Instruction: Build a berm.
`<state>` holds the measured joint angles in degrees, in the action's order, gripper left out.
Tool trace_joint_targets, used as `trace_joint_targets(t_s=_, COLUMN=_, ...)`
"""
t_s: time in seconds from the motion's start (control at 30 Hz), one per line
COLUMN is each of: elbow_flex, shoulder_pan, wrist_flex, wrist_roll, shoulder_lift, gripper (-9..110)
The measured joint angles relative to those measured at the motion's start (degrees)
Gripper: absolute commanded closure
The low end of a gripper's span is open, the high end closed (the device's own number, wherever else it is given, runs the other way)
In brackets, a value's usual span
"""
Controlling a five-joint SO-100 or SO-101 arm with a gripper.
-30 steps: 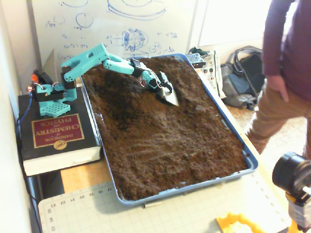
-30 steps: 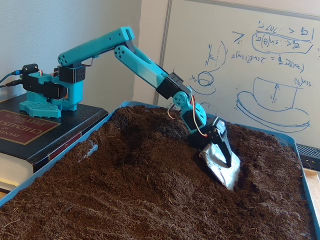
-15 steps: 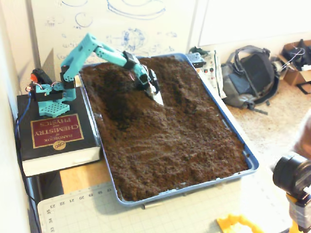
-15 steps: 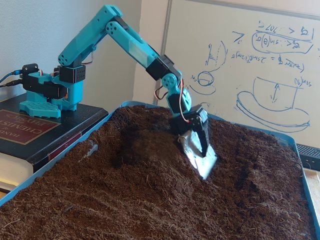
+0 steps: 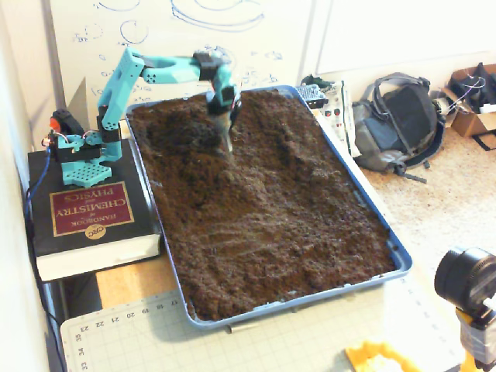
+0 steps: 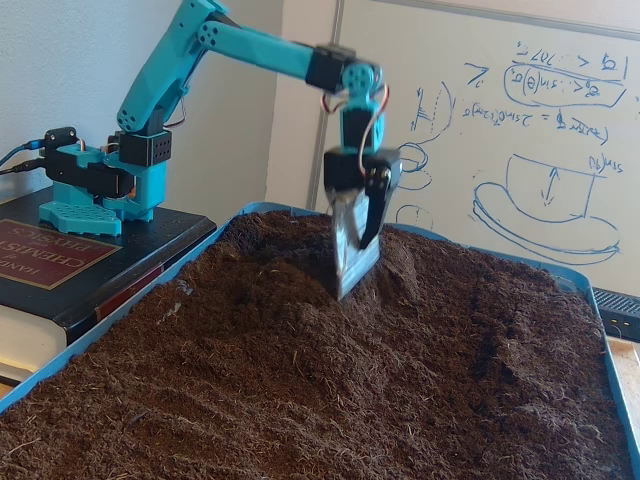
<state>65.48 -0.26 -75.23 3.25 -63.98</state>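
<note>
One teal robot arm (image 6: 250, 45) stands on a thick book (image 5: 89, 221) just beside the big blue tray (image 5: 399, 260). The tray is full of dark brown soil (image 5: 287, 225). The arm reaches out over the far end of the tray and bends straight down.

The hand (image 6: 352, 265) (image 5: 225, 138) points down at the soil. It is closed on a flat silver scoop blade (image 6: 350, 250). The blade stands nearly upright, and its bottom edge touches the soil in the fixed view from low down.

The berm (image 6: 300, 265) (image 5: 186, 132) is a raised heap of soil at the far end of the tray, near the arm's base. It is just beside the blade, on the side toward the book, and it looks higher than the soil around it. More raised soil (image 6: 410, 260) sits on the other side of the blade. The soil in the near half of the tray is flatter and bumpy.

A whiteboard (image 6: 500, 130) with blue drawings stands behind the tray. A green cutting mat (image 5: 256, 341) lies on the desk at the near end of the tray. A gray backpack (image 5: 399, 124) rests on the floor past the tray's far side, away from the book.
</note>
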Motion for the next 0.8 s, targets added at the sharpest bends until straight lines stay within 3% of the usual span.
trace_joint_targets(t_s=0.17, elbow_flex=-9.2, shoulder_pan=3.7, wrist_flex=-20.4, wrist_roll=-6.6, shoulder_lift=-1.1, gripper=101)
trace_joint_targets(t_s=0.4, elbow_flex=9.0, shoulder_pan=0.6, wrist_flex=-20.4, wrist_roll=-16.6, shoulder_lift=-2.1, gripper=101)
trace_joint_targets(t_s=0.57, elbow_flex=26.5, shoulder_pan=0.3, wrist_flex=-12.9, wrist_roll=-17.6, shoulder_lift=-9.1, gripper=101)
trace_joint_targets(t_s=0.8, elbow_flex=54.2, shoulder_pan=-2.0, wrist_flex=10.6, wrist_roll=-18.0, shoulder_lift=-27.5, gripper=101)
